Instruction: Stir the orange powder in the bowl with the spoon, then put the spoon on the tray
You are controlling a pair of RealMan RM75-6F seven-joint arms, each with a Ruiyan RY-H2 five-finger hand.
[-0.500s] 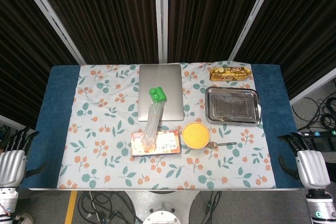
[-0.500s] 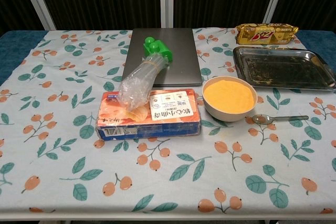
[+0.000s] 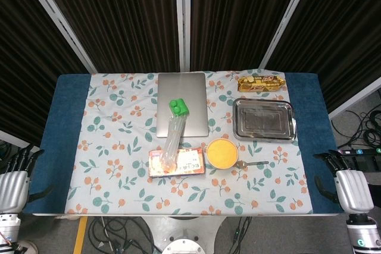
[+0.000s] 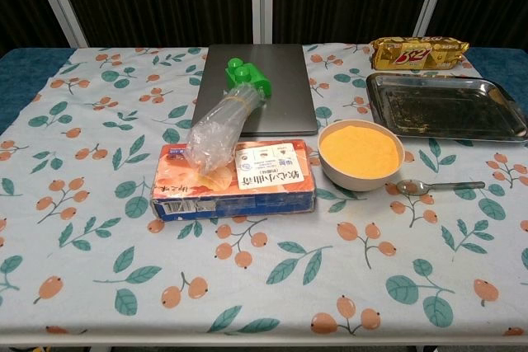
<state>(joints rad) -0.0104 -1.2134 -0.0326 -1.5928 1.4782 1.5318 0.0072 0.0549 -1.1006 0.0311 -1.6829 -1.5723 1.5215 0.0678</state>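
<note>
Spoon (image 4: 436,187) lies flat at the bowl's (image 4: 360,154) four o'clock, tray (image 4: 445,105) at one o'clock. Both hands, left (image 3: 13,184) and right (image 3: 351,190), hang off-table, fingers spread, grasping nothing. Risk: the low-lying handle may slip a pinch, or the hand may nudge the bowl. Against the earlier frame, nothing has moved materially.

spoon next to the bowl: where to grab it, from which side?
Grip the spoon by its handle, near the far right end. It lies flat on the cloth with its scoop toward the bowl, handle pointing right, away from it. The right hand is nearest and probably best: come from above on the right and pinch across the thin handle.
</note>
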